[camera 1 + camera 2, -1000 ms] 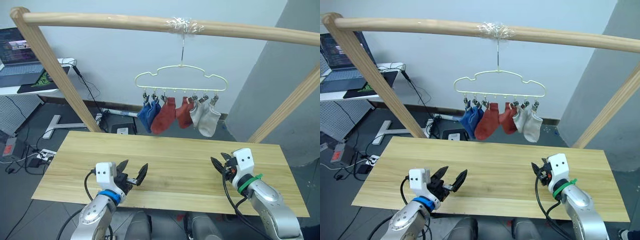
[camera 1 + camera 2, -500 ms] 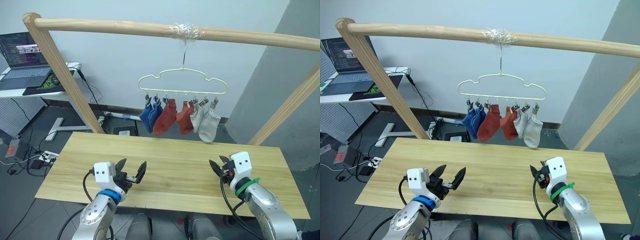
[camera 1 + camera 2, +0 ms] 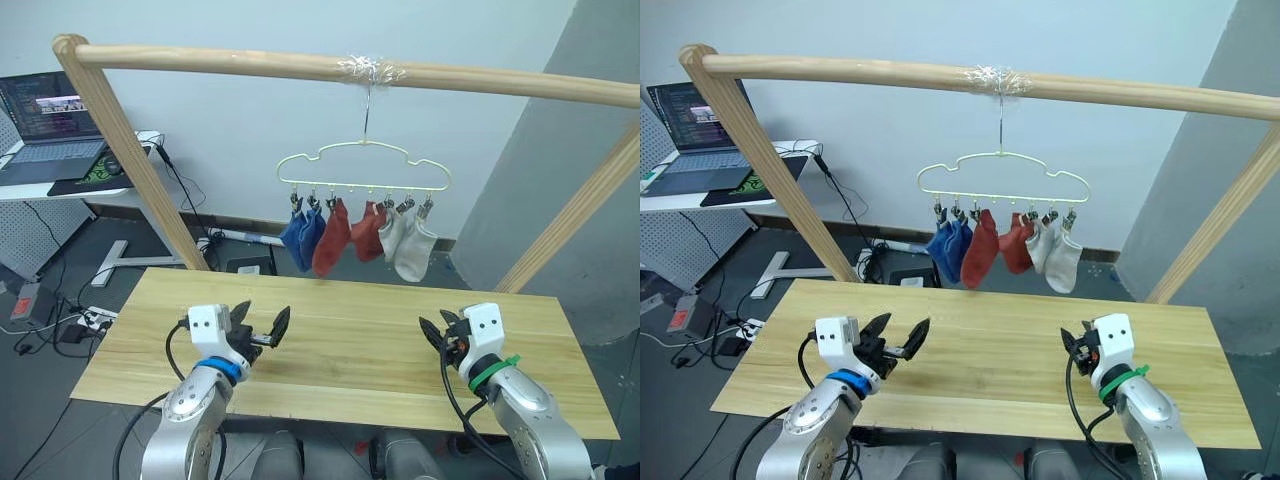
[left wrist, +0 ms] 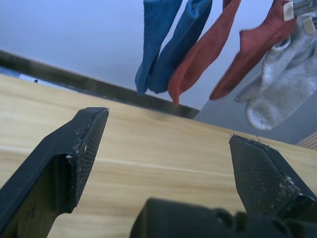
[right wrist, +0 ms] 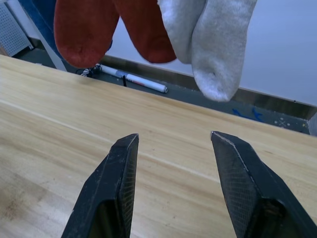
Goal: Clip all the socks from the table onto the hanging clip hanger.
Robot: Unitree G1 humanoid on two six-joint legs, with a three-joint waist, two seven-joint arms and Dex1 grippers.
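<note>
Looking over both arms, I see all six socks (image 3: 355,233) already hanging from the clip hanger (image 3: 365,170), up at twelve o'clock from my grippers and well above the table (image 3: 340,340). They hang with their long axes pointing down: two blue at the left end, two red in the middle, two grey at the right. The hanger's hook sits on the wooden pole (image 3: 300,65) under a wrap of tape.

My left gripper (image 3: 258,330) hovers over the near left part of the table with its jaws spread wide and nothing between them. My right gripper (image 3: 440,335) hovers over the near right part, its jaws also apart and empty. From the right wrist, the grey pair (image 5: 210,34) hangs straight ahead of the fingers; from the left wrist, the blue pair (image 4: 166,44) lies ahead. So each arm is nearer its own end of the row.

I see no sock on the wood, so I judge the task finished and no reach is called for. Off at ten o'clock a laptop (image 3: 55,125) stands on a side desk, well clear. Cables lie on the floor beyond the table.
</note>
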